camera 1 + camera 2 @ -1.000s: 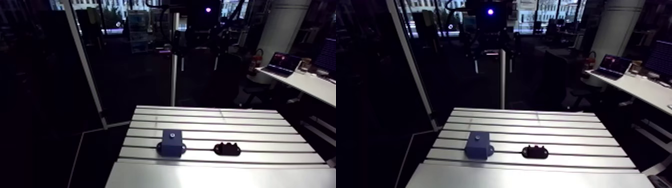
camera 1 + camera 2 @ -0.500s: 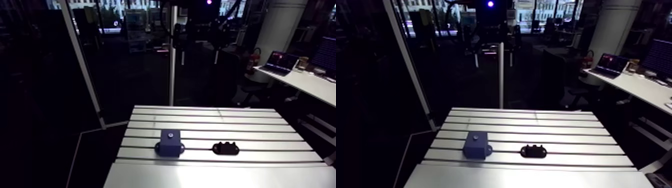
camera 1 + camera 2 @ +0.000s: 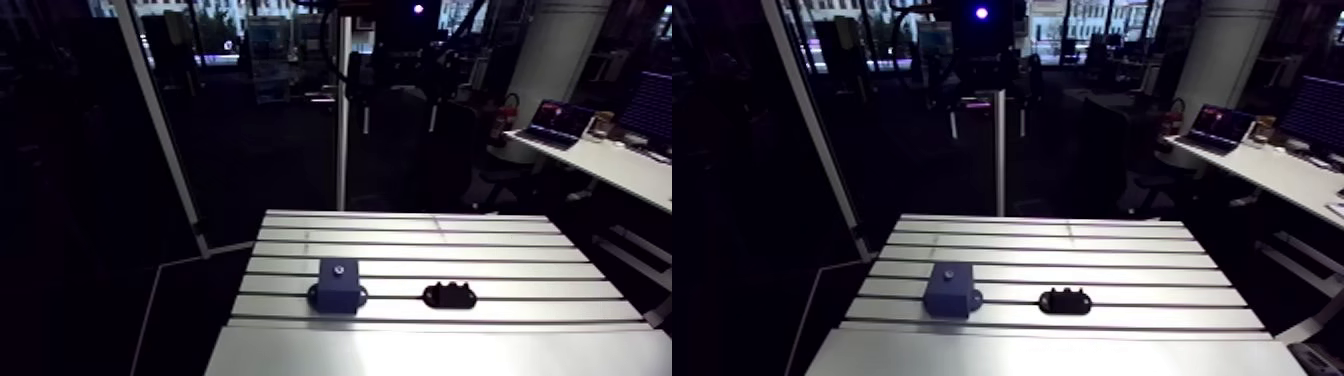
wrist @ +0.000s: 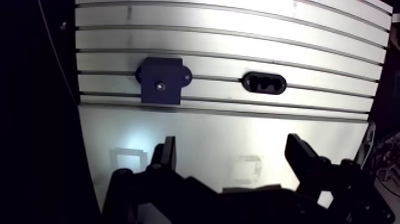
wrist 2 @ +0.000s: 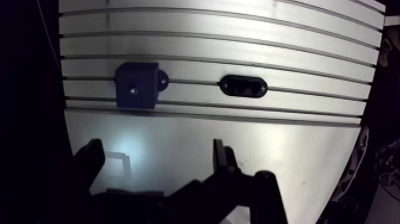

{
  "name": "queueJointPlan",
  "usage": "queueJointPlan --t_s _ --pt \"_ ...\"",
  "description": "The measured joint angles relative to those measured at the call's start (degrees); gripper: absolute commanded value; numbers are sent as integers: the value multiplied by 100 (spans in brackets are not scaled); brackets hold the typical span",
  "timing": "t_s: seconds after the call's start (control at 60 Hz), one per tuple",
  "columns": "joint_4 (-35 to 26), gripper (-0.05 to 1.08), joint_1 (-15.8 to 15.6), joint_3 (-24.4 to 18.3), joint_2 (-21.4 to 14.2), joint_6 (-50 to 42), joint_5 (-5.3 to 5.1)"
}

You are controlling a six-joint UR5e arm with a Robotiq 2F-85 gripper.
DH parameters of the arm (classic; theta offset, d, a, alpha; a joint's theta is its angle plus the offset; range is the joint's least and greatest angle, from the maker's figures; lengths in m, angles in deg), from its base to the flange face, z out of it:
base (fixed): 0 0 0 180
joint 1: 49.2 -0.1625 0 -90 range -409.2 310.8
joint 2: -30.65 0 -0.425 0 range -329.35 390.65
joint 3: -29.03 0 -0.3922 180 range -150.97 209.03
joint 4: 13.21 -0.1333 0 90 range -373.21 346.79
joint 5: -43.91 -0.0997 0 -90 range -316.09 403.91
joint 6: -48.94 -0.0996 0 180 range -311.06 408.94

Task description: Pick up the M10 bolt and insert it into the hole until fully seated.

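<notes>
A dark blue block [image 4: 161,80] sits on the slotted table [image 4: 238,128], with a small bright spot [image 4: 159,86] on its top face; whether that is a hole or a bolt head I cannot tell. To its right lies a black oval holder [image 4: 263,83] with dark lumps in it. No bolt shows clearly. In the wrist view my gripper [image 4: 232,149] hangs high above the table's smooth front strip, well short of both objects, open with nothing between its fingers. In the arm view the block [image 3: 337,284] and the holder [image 3: 449,294] lie side by side.
Several slots run across the table [image 3: 420,240] behind and under the two objects. A wide smooth strip [image 3: 430,350] forms the near part. The table's left edge [image 3: 235,310] drops into darkness. A slanted pale post [image 3: 165,130] stands off the table's left.
The whole arm view has shifted slightly, so the camera moved. The block and the holder lie where they were on the table.
</notes>
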Motion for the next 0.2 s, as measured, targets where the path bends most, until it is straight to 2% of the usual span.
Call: queueJointPlan --t_s 0.2 --pt "23 1 46 67 33 1 -4"
